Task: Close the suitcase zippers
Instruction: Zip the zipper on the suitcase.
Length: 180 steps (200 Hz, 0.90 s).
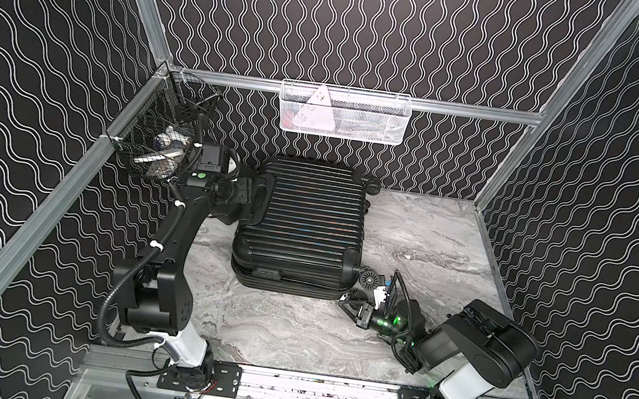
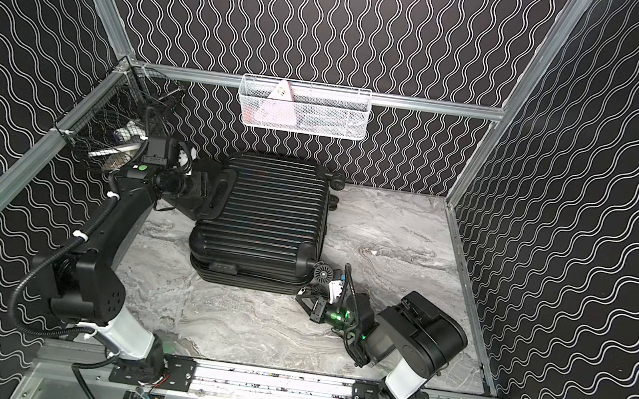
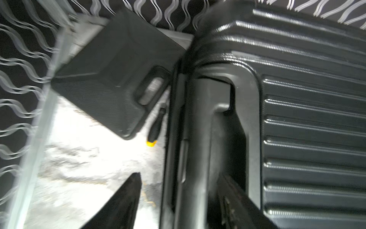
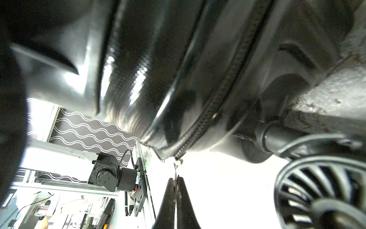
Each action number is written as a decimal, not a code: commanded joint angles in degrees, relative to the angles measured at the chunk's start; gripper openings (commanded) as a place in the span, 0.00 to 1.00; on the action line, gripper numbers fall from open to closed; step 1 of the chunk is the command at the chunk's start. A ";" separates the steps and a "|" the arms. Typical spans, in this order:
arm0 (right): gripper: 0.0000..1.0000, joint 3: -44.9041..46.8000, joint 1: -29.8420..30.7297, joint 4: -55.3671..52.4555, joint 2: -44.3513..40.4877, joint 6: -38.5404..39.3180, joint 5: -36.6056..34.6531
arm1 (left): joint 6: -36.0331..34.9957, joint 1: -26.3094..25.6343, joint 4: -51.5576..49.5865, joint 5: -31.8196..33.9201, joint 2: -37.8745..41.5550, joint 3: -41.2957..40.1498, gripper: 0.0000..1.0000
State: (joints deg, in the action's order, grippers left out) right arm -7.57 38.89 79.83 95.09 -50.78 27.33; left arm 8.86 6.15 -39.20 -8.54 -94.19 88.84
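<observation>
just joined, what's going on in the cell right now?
Two arms are working on the black hard-shell suitcase, which lies flat on the marble table. The right gripper is shut on a zipper pull at the corner by the wheels, with the zip track running away from it. The left gripper is open, its fingers straddling the top handle at the other end. How much of the zip remains unclosed cannot be told.

Both top views are evenly lit from overhead and sharp, with faint sheen on the suitcase (image 1: pixel 303 215) ribs and a soft shadow along its near edge. The left wrist view is motion-blurred throughout and the tabletop (image 3: pixel 79 142) is blown white. In the right wrist view the tabletop is overexposed, and the shell is close and soft with glare streaks.
</observation>
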 commanded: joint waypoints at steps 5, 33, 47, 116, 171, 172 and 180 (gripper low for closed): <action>0.00 -0.23 0.13 -5.61 -0.91 1.01 1.23 | 0.45 0.38 -0.25 -4.47 -1.88 0.29 0.66; 0.00 -0.55 0.13 -7.14 -1.57 1.47 1.25 | 0.89 0.40 0.54 -5.90 -3.26 -0.33 0.63; 0.00 -0.56 0.13 -7.27 -1.75 1.48 1.32 | 0.74 0.36 -0.06 -5.70 -4.59 -0.08 0.59; 0.00 -0.64 0.14 -7.06 -1.74 1.07 1.58 | 2.53 -2.31 -0.10 -5.51 -4.64 -0.24 0.35; 0.00 -0.16 0.13 -12.61 -6.96 2.92 1.02 | 21.41 -4.75 7.64 2.71 4.49 -5.60 0.12; 0.00 -0.16 0.13 -12.78 -7.12 2.95 1.04 | 21.74 -4.79 7.73 3.07 4.65 -5.73 0.12; 0.00 -0.16 0.17 -14.24 -8.35 3.05 1.06 | 24.14 -4.83 8.61 5.56 6.06 -6.50 0.11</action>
State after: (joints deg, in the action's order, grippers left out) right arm -7.88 38.81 71.70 89.10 -49.43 25.74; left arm 13.82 2.37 -40.10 -6.42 -92.73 83.70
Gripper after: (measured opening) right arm 0.049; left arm 0.295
